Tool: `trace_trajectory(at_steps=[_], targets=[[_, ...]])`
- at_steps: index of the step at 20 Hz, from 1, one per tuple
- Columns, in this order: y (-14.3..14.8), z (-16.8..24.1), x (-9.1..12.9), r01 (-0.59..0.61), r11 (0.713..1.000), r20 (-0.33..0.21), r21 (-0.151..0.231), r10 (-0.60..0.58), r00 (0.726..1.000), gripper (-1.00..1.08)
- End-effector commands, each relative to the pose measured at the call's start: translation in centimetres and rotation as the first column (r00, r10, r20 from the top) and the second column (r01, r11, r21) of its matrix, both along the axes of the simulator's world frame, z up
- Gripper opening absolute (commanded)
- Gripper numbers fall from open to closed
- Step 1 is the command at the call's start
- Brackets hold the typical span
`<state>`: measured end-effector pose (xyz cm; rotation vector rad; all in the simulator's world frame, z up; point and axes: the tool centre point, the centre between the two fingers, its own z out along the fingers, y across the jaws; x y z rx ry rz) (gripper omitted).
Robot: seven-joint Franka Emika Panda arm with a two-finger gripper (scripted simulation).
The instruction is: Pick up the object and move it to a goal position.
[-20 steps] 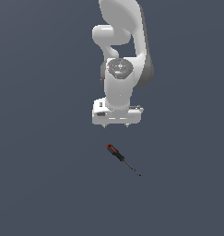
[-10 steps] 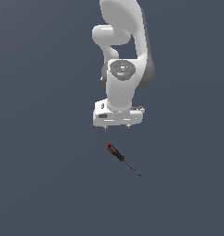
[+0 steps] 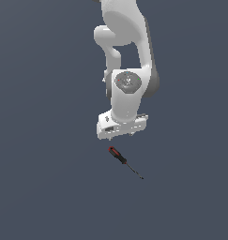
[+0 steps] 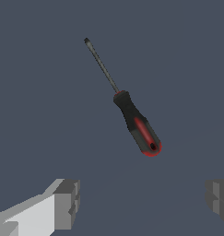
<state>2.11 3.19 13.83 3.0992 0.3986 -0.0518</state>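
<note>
Gripper (image 4: 141,203) jaws spread wide, nothing between them; fingertips (image 4: 67,203) grey, well apart. Screwdriver (image 4: 129,115) lies flat on the dark surface (image 3: 40,187), ahead of the jaws and clear of both fingers, no contact. Handle end sits nearer the jaws, shaft tip points away. In the exterior view the screwdriver (image 3: 119,157) sits just below the hand.

Exterior view: end effector (image 3: 122,133) fingertips hidden under the white hand body so the finger gap is unreadable, arm cut off at the frame top, screwdriver (image 3: 124,161) tip too thin to resolve; wrist view: both fingers (image 4: 67,203) clipped by the frame edges.
</note>
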Motion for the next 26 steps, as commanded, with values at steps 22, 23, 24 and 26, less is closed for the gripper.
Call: trace_trajectory(at_steps=[22,23,24,26], targets=[[2.4,-7.0,6.9,-0.517,0.855,0.028,0.02,0.517,0.856,1.0],[2.4,-7.1,6.9,-0.524,0.851,0.029,0.02,0.524,0.851,1.0],[2.4,-7.2,7.0,-0.53,0.848,0.03,0.02,0.529,0.848,1.0],[2.5,-7.3,7.1,-0.537,0.843,0.031,0.02,0.536,0.843,1.0]])
